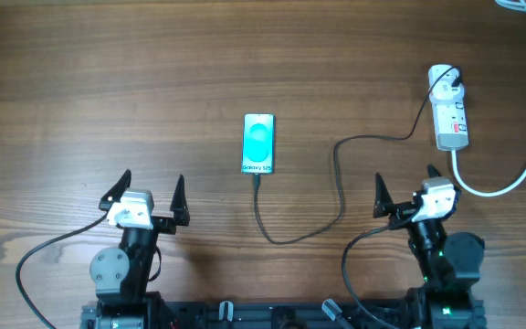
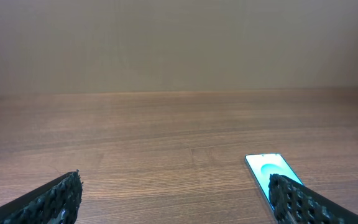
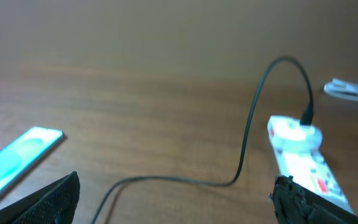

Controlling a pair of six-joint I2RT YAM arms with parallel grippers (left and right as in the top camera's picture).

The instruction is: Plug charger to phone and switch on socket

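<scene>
The phone point(image 1: 258, 143) lies flat mid-table, its cyan screen up. The thin black charger cable point(image 1: 340, 187) meets the phone's near edge, loops toward me and runs right to a black plug point(image 1: 456, 89) seated in the white socket point(image 1: 448, 114) at the far right. Whether the cable tip is seated in the phone I cannot tell. My left gripper point(image 1: 152, 178) stands open left of the phone, holding nothing. To the phone's right is my right gripper point(image 1: 405, 175), also open and empty. The left wrist view shows the phone point(image 2: 265, 167) behind my right finger. The right wrist view shows phone point(image 3: 18, 155), cable point(image 3: 247, 140) and socket point(image 3: 298, 158).
A thick white cord point(image 1: 510, 185) leaves the socket's near end, curves right and runs up off the table's far right corner. It shows again as the white cord point(image 3: 353, 92) in the right wrist view. Bare wooden table point(image 1: 108, 82) lies to the left and far side.
</scene>
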